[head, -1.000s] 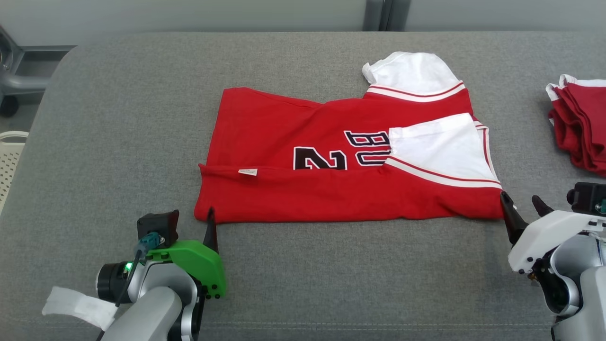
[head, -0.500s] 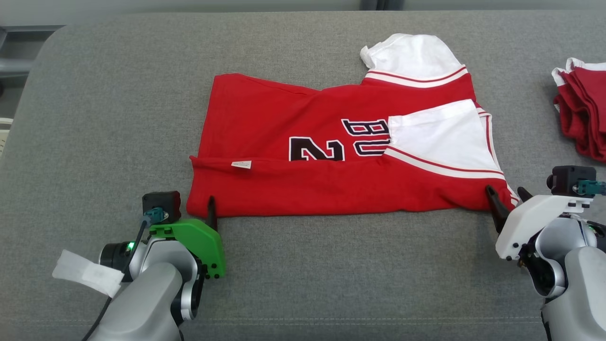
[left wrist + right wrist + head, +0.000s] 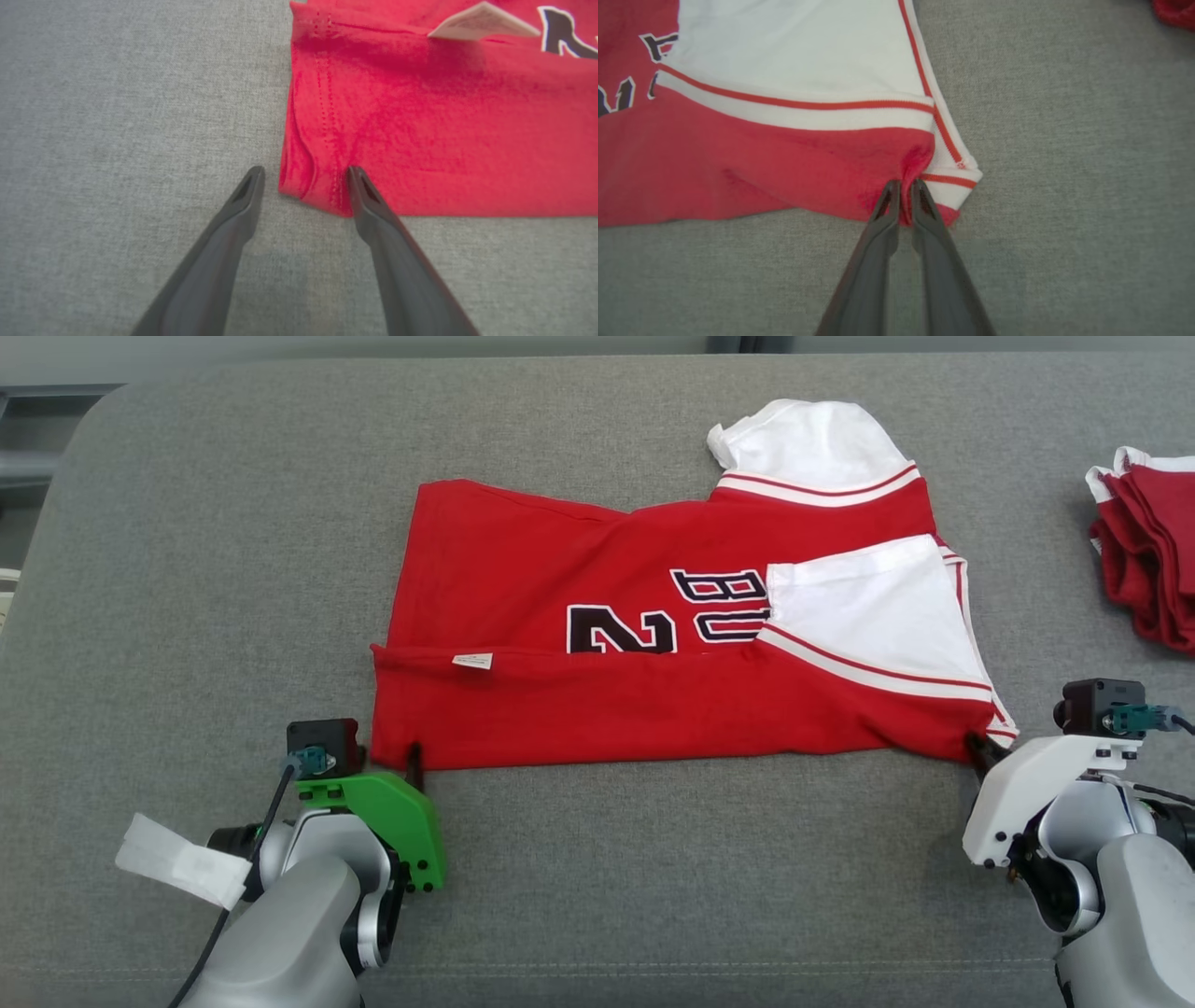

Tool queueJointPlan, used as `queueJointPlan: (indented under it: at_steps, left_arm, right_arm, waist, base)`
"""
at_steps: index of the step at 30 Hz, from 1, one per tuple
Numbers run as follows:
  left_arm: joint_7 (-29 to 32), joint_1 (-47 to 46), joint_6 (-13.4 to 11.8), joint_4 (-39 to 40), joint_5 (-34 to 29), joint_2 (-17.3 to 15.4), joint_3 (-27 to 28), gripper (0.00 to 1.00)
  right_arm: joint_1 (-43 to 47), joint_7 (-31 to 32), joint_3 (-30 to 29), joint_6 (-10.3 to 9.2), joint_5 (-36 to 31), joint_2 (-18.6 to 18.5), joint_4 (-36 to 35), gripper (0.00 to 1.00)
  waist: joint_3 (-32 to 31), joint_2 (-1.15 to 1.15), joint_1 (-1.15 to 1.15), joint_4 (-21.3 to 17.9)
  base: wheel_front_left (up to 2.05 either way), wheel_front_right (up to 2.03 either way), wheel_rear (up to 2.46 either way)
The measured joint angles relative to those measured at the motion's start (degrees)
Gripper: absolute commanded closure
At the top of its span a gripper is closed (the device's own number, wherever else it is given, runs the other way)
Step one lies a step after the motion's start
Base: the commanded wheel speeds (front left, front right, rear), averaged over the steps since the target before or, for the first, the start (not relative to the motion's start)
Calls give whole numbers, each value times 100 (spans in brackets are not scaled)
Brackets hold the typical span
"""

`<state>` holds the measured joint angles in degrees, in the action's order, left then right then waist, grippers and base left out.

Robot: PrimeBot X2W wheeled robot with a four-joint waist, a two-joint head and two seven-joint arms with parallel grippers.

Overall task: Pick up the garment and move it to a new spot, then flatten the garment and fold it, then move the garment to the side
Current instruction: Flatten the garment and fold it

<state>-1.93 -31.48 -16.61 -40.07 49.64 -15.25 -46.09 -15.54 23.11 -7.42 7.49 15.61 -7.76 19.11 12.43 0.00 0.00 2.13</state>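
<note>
The garment [image 3: 607,709], a red jersey with white sleeves and dark lettering, lies partly folded on the grey cushion [image 3: 233,569]. My left gripper [image 3: 401,758] stands open at its near-left corner. In the left wrist view the garment [image 3: 444,116] has that hemmed corner between the spread fingers of the left gripper [image 3: 304,173], one fingertip [image 3: 359,179] lying on the cloth. My right gripper [image 3: 980,749] is at the near-right corner. In the right wrist view the right gripper [image 3: 905,184] is shut on a bunched pinch of the garment [image 3: 761,154] beside the striped sleeve trim.
A stack of folded red garments [image 3: 1148,569] sits at the cushion's right edge, and the stack [image 3: 1176,11] shows at the top right corner of the right wrist view. The cushion's rounded left end [image 3: 56,504] drops off toward the floor. Bare grey fabric stretches between my two arms.
The right gripper moved up to the garment's near-right corner and closed on it. The left gripper edged onto the near-left corner, still open. The camera tilted down slightly.
</note>
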Motion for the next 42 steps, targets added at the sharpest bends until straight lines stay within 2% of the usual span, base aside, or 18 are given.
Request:
queueJointPlan:
  at_steps: [1, 9, 14, 23, 26, 32, 33, 34, 35, 42]
  left_arm:
    - [11, -1, 22, -32, 13, 8, -4, 100]
    - [80, 34, 149, -136, 143, 90, 10, 100]
    - [86, 290, 167, -19, 203, -9, -3, 100]
    - [343, 1011, -111, 657, 327, -285, -96, 100]
    - [467, 1266, -293, 1045, 363, -417, -124, 100]
    - [701, 1543, -515, 1578, 404, -673, -158, 100]
    - [734, 1577, -533, 1650, 405, -715, -162, 89]
    - [740, 1604, -559, 1713, 407, -744, -168, 27]
    - [749, 1630, -568, 1770, 410, -764, -171, 0]
    - [633, 1764, -615, 2051, 421, -836, -122, 0]
  right_arm:
    - [0, 0, 12, 0, 0, 3, 5, 100]
    - [175, 79, 21, 0, 198, 21, -7, 100]
    - [559, 355, 30, 0, 409, -64, -330, 100]
    - [1374, 1014, -233, 2, 624, -24, -1093, 100]
    - [1732, 1255, -379, 2, 673, 74, -1436, 100]
    - [2034, 1439, -547, 2, 698, 199, -1806, 100]
    - [2040, 1435, -552, 1, 697, 213, -1838, 82]
    - [2041, 1437, -550, 1, 697, 230, -1855, 0]
    - [2045, 1439, -539, 1, 697, 253, -1856, 0]
    - [2059, 1166, -549, 1, 657, 304, -1926, 0]
  waist:
    - [-5, 0, 0, -9]
    - [-138, 0, 0, -27]
    - [-313, 0, 0, -22]
    - [-686, 0, 0, -53]
    - [-828, 0, 0, -56]
    - [-912, 0, 0, -72]
    - [-909, 0, 0, -77]
    - [-905, 0, 0, -82]
    - [-902, 0, 0, -88]
    - [-960, 0, 0, -70]
  base:
    - [0, 0, 0]
    - [0, 0, 0]
    - [0, 0, 0]
    - [0, 0, 0]
    - [0, 0, 0]
    - [0, 0, 0]
    - [0, 0, 0]
    - [0, 0, 0]
    - [0, 0, 0]
    - [0, 0, 0]
